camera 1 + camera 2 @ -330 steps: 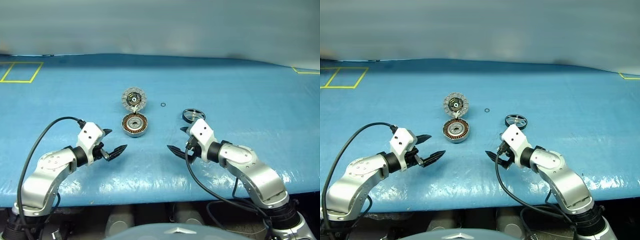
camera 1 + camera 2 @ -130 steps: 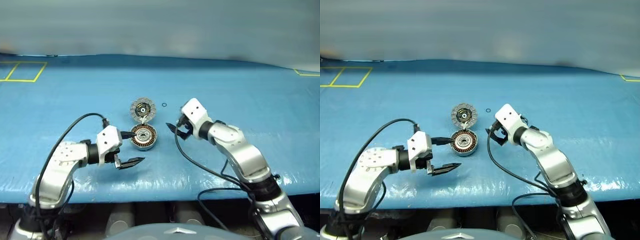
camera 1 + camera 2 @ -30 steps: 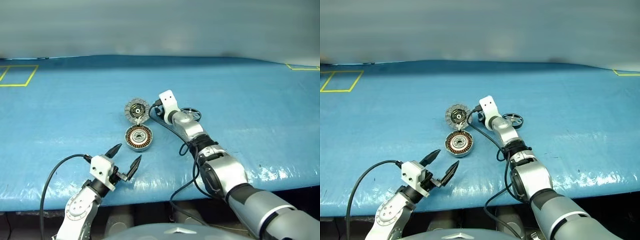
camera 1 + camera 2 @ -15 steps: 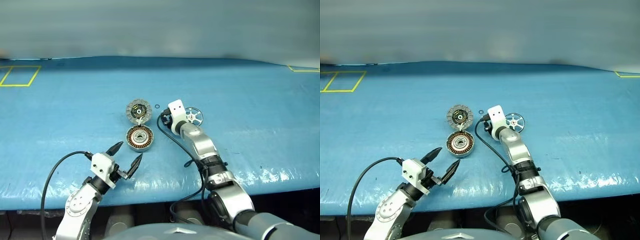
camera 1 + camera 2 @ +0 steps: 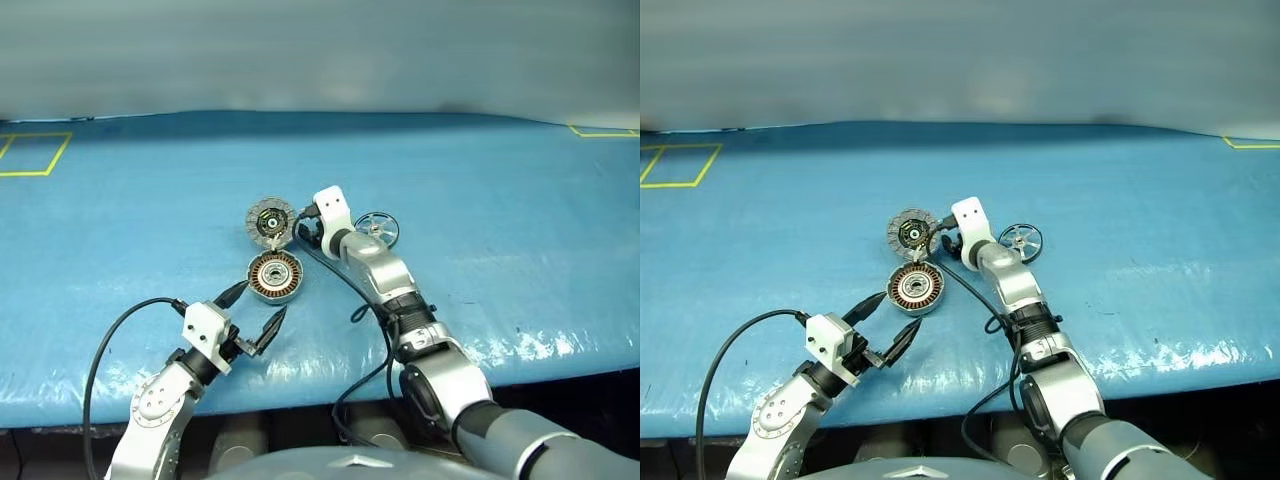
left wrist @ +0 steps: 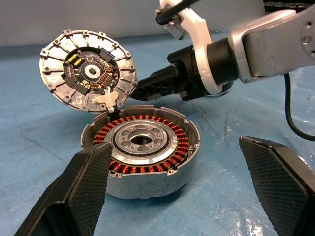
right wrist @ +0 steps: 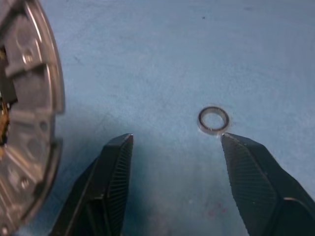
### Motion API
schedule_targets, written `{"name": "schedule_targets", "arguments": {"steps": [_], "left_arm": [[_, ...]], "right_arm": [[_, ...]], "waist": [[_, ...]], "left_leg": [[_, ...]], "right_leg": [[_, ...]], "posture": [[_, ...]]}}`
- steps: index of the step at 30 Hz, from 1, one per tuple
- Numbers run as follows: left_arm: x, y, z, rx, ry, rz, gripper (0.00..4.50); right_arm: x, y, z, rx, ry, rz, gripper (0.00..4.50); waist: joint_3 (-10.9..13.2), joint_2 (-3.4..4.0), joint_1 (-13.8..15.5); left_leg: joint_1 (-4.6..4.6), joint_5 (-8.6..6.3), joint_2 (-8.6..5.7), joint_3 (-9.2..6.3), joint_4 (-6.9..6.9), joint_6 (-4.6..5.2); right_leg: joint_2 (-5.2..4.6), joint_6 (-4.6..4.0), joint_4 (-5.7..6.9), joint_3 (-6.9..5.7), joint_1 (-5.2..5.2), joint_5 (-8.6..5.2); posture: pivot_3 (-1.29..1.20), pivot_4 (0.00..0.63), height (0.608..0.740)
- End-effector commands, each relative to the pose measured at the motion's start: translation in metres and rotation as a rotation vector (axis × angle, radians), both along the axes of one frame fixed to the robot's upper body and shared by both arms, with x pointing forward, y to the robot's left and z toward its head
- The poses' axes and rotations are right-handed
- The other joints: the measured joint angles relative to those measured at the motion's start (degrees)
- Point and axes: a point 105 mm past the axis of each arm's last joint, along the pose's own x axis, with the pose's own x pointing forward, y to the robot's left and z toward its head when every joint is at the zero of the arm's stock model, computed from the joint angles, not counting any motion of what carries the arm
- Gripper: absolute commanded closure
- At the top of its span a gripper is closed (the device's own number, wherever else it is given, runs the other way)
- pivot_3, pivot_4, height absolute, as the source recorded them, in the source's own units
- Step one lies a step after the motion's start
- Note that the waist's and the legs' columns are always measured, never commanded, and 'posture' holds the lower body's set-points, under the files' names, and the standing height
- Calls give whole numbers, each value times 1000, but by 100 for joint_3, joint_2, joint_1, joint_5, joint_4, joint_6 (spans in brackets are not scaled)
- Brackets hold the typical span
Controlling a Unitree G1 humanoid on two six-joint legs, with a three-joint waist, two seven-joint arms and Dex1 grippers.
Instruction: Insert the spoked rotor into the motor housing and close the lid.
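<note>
one motor housing [image 5: 275,276], one lid [image 5: 270,220] propped open, one spoked rotor [image 5: 376,228], one small ring [image 7: 213,119]; left gripper [image 5: 255,314] spread empty, right gripper [image 7: 174,162] spread empty.

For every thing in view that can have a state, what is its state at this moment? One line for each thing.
motor housing: open, copper windings showing, no rotor inside.
lid: raised, tilted up at the housing's far edge, inner face showing.
spoked rotor: lying on the blue mat, outside the housing, not held.
small ring: loose on the mat, just past the right gripper's fingertips.
left gripper: open, empty, near the housing.
right gripper: open, empty, beside the lid.
</note>
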Motion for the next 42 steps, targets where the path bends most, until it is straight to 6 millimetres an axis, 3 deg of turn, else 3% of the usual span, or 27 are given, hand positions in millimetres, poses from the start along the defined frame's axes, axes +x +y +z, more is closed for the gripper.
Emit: {"name": "schedule_targets", "arguments": {"steps": [1,6,15,31,34,42], "left_arm": [[-1,2,6,-3,-25,14,0],[-3,4,7,-10,-27,39,0],[-6,1,7,-16,-28,41,0],[-7,-1,9,-16,-34,36,0],[-8,-1,8,-17,-32,37,0],[-9,-2,8,-19,-28,36,0]], "right_arm": [[12,3,22,3,-92,-35,341],[18,6,24,-15,-111,-36,341],[29,-4,9,18,-42,-94,341],[25,0,-9,-5,2,-91,341],[25,0,-11,-12,3,-92,910],[24,-1,-14,-22,11,-96,3550]], "waist": [[2,0,2],[4,-1,-1],[12,0,-15],[14,1,-23],[14,1,-26],[14,1,-31]], "left_leg": [[-1,0,0,0,-1,0],[-2,-1,0,1,-9,1],[0,-1,-1,8,-10,1],[1,-1,0,9,-13,1],[2,-1,0,9,-13,1],[4,-1,0,10,-13,1]], "right_leg": [[-2,0,-2,0,-1,0],[-5,-1,-8,0,-1,1],[-2,-2,-8,2,-1,1],[-1,-3,-7,2,-1,1],[-2,-3,-7,2,-1,1],[0,-3,-7,2,0,1]], "posture": [[0,150,740],[0,150,740],[0,150,740],[0,150,740],[0,150,740],[0,150,740]]}}
